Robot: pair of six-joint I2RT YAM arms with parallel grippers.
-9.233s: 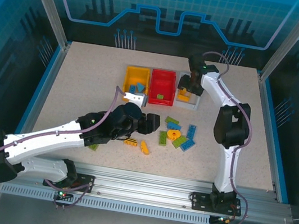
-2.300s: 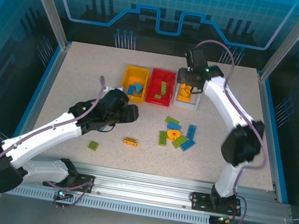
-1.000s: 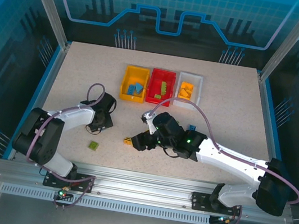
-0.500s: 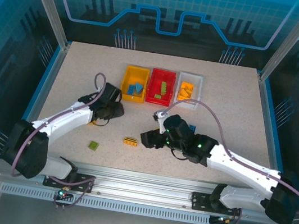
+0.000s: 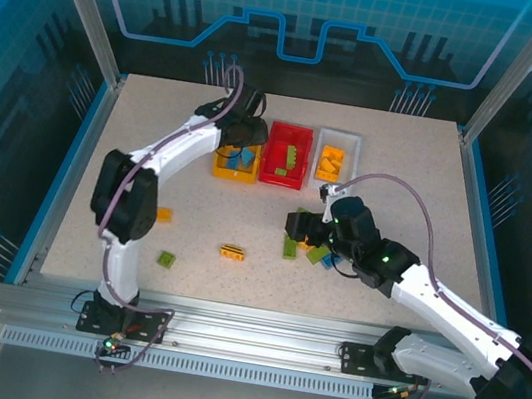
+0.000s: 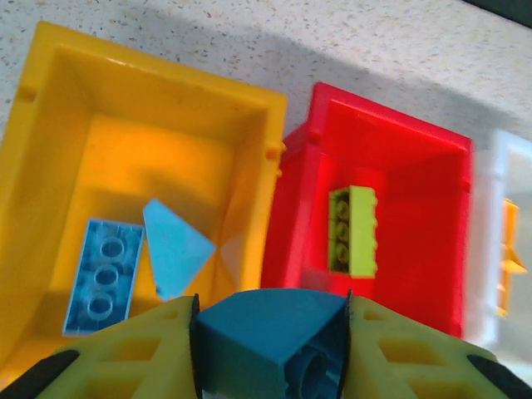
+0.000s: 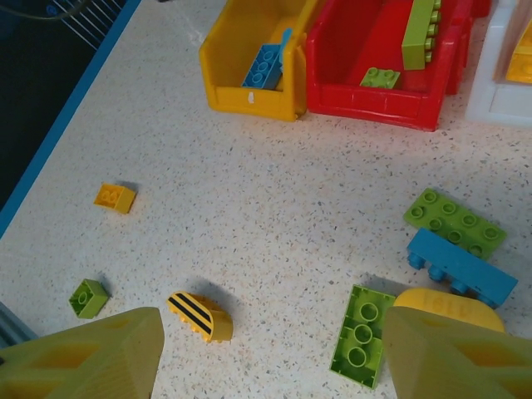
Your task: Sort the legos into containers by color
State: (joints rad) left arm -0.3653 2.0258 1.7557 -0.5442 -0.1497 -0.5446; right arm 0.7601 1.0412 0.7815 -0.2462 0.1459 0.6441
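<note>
My left gripper (image 5: 243, 145) hangs over the yellow-orange bin (image 5: 234, 175), shut on a blue brick (image 6: 270, 339). Two blue pieces (image 6: 133, 264) lie in that bin (image 6: 50, 191). The red bin (image 6: 432, 216) holds a green brick (image 6: 353, 230), and the white bin (image 5: 340, 134) holds orange pieces. My right gripper (image 7: 270, 357) is open and holds nothing. It hovers over a green brick (image 7: 359, 335). Beside that lie a blue brick (image 7: 461, 268), another green one (image 7: 453, 220) and the round yellow piece (image 7: 445, 301).
A small orange brick (image 5: 163, 214) and a small green brick (image 5: 166, 260) lie apart on the left of the table. The striped brick (image 5: 231, 252) sits alone near the middle. The three bins stand side by side at the back.
My left arm has swung from the left-middle of the table up to the yellow-orange bin. My right gripper has pulled back to the right, away from the striped brick.
</note>
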